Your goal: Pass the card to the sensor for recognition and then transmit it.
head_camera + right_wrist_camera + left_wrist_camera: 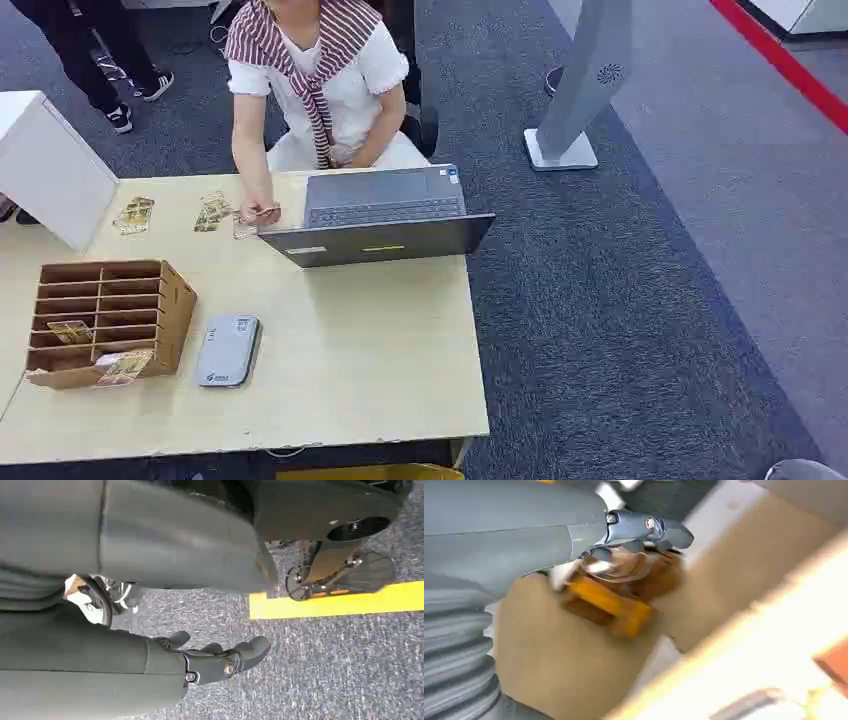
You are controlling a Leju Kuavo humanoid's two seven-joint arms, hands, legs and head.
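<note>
On the tabletop (350,340), cards (122,367) sit in the wooden rack (105,318) at far left, the grey sensor (228,350) just beside it; none is picked yet. The left hand (644,530) is blurred, fingers' state unclear. The right hand (220,662) hangs empty, fingers extended. Next, I judge: reach for a rack card.

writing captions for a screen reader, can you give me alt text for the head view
A person sits behind a pale wooden table, one hand on a card beside an open laptop. Nearer the camera stand a wooden slotted card rack and a grey card reader.
</note>
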